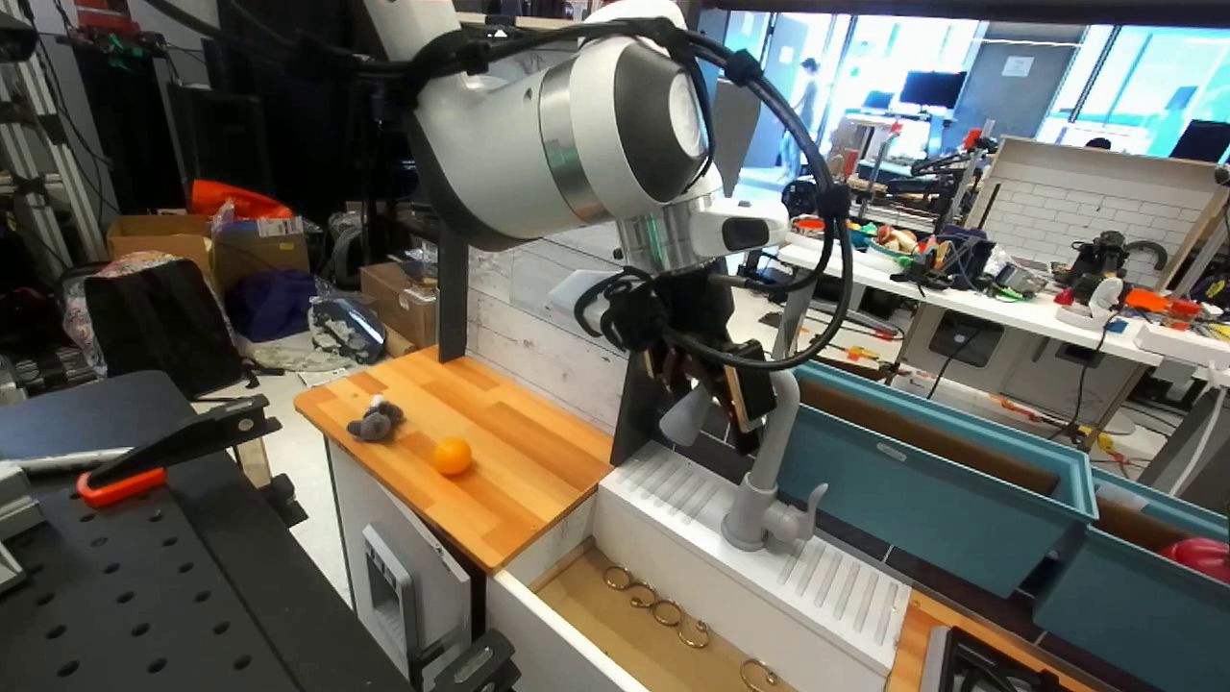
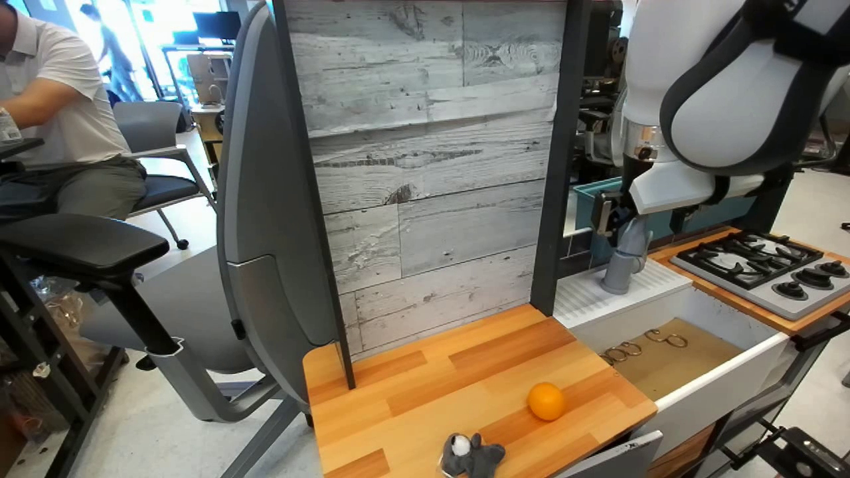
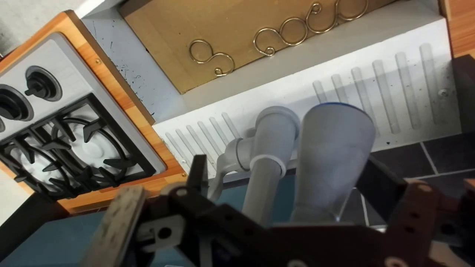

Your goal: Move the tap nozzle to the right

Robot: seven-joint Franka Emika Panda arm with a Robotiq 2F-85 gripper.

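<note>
The tap nozzle is a grey faucet with an arched spout. Its upright stem (image 1: 776,432) stands on the white ribbed ledge behind the sink, and its flared spout end (image 1: 684,415) hangs to the left of the stem in that exterior view. It also shows in an exterior view (image 2: 627,255), partly behind the gripper. In the wrist view the spout end (image 3: 332,148) is right of the stem. My gripper (image 3: 285,163) is open around the top of the faucet, one finger on each side of stem and spout. The right finger is close to the spout; contact cannot be told. The arch top is hidden.
A sink (image 1: 567,601) with several metal hooks lies in front of the ledge. A stove (image 2: 764,265) stands beside it. Teal bins (image 1: 922,481) are behind the faucet. An orange ball (image 2: 546,401) and a grey plush toy (image 2: 473,457) lie on the wooden counter (image 2: 425,425).
</note>
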